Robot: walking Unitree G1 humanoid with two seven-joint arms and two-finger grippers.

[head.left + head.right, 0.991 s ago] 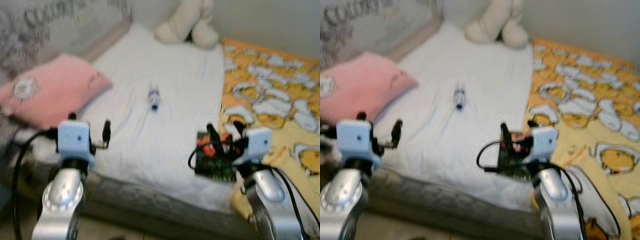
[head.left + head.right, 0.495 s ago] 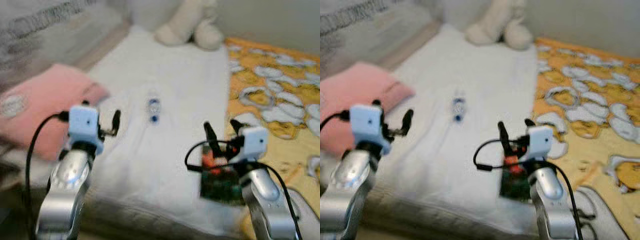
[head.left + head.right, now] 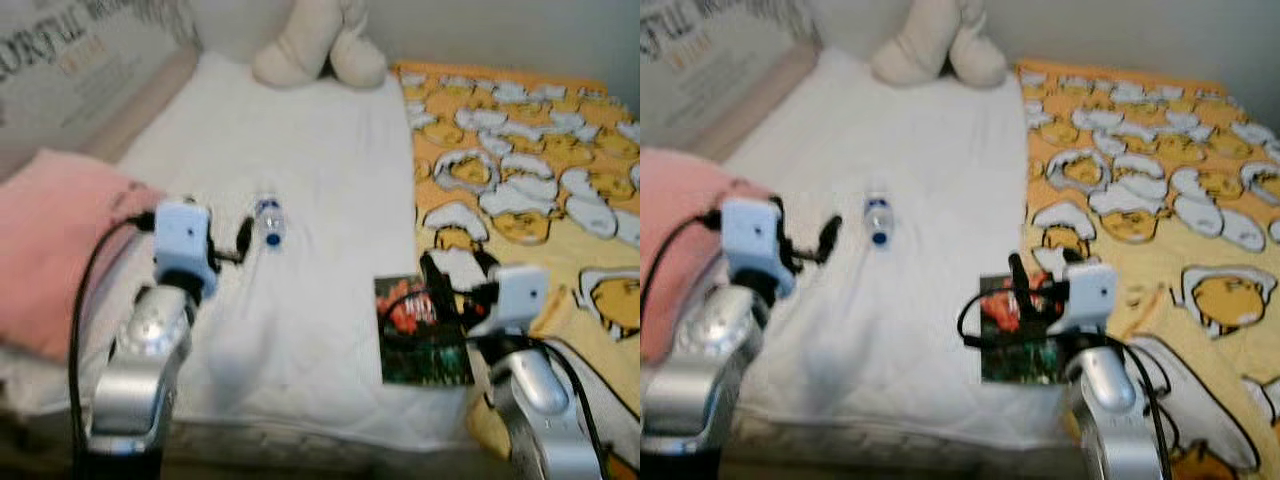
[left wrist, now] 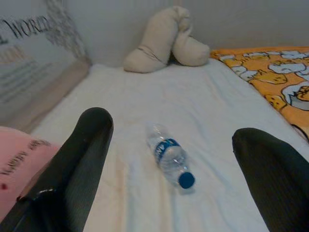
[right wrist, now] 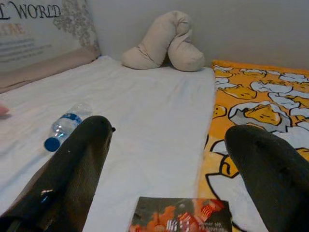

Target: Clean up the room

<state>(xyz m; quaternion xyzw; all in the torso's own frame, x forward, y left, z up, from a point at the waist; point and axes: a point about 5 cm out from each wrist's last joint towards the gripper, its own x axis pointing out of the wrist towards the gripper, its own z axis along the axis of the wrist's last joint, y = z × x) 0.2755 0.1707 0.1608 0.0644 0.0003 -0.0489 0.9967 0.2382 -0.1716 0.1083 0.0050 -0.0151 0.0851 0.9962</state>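
Observation:
A small clear water bottle [image 3: 268, 220] with a blue label and cap lies on the white sheet [image 3: 310, 140]; it also shows between the fingers in the left wrist view [image 4: 170, 159]. My left gripper [image 3: 205, 232] is open and hovers high above the bed, well short of the bottle, not touching it. A dark book [image 3: 420, 320] with a red and green cover lies flat near the sheet's right edge. My right gripper [image 3: 458, 278] is open above the book's right side and holds nothing. The book's top edge [image 5: 181, 220] shows in the right wrist view.
A cream plush toy [image 3: 315, 45] sits at the head of the bed. A pink pillow [image 3: 45, 240] lies at the left. A yellow patterned blanket [image 3: 530, 170] covers the right half. A lettered panel [image 3: 70, 60] borders the left side.
The camera has moved nearer and rightward over the bed. My left gripper has reached forward and is still well short of the bottle, high above the bed. The right gripper stays over the book.

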